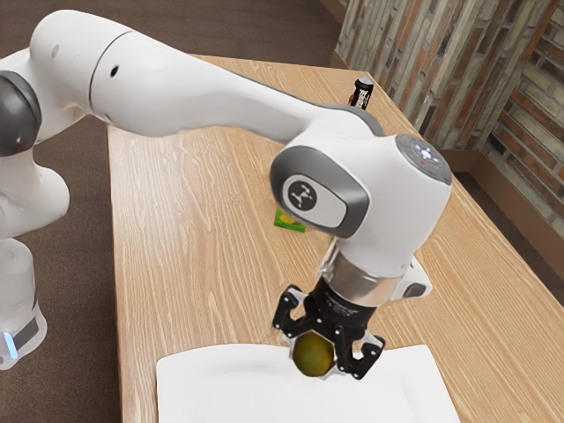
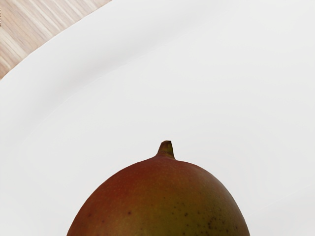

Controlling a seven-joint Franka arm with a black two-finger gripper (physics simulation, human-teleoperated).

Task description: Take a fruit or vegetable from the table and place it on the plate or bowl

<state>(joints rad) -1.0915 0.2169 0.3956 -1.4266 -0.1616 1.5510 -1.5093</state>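
A green-and-red mango (image 1: 314, 354) with a short stem hangs between the black fingers of my gripper (image 1: 319, 359), which is shut on it. It is held just above the far edge of a white square plate (image 1: 220, 388) at the table's near end. In the wrist view the mango (image 2: 160, 199) sits right under my hand, stem pointing away, with the white plate (image 2: 206, 73) spread behind it. I cannot tell whether the fruit touches the plate.
A small green-and-yellow object (image 1: 289, 220) lies on the wooden table (image 1: 194, 220) beyond my hand, partly hidden by the arm. A small dark bottle (image 1: 360, 91) stands at the table's far edge. A brick wall rises at the exterior view's right.
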